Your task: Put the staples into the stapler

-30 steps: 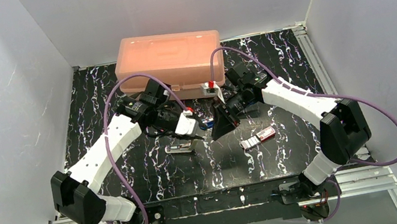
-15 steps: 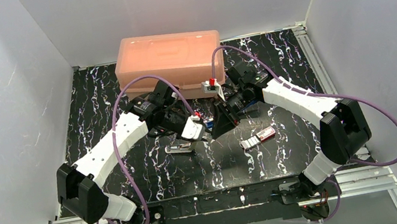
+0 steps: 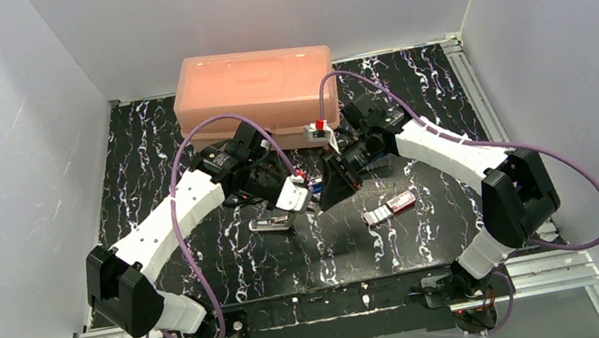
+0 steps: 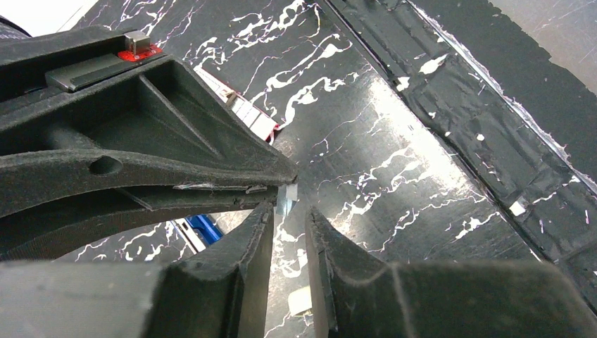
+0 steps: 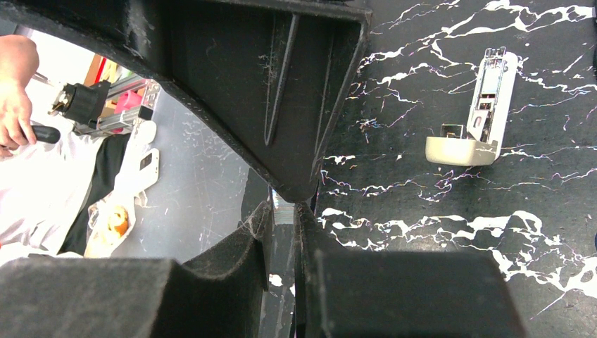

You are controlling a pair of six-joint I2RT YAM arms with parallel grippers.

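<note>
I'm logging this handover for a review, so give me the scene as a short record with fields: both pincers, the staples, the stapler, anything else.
right pincer: shut on a silvery staple strip
left pincer: open, narrow gap, fingertips right at the strip's free end
staple box: on the table, right of centre in the top view, white tray slid part out
stapler: lying on the table, metal channel exposed, no pincer on it
storage box: orange, at the table's far edge

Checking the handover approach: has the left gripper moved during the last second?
Yes. In the top view the left gripper has shifted right relative to the open stapler, closing in on the right gripper.
</note>
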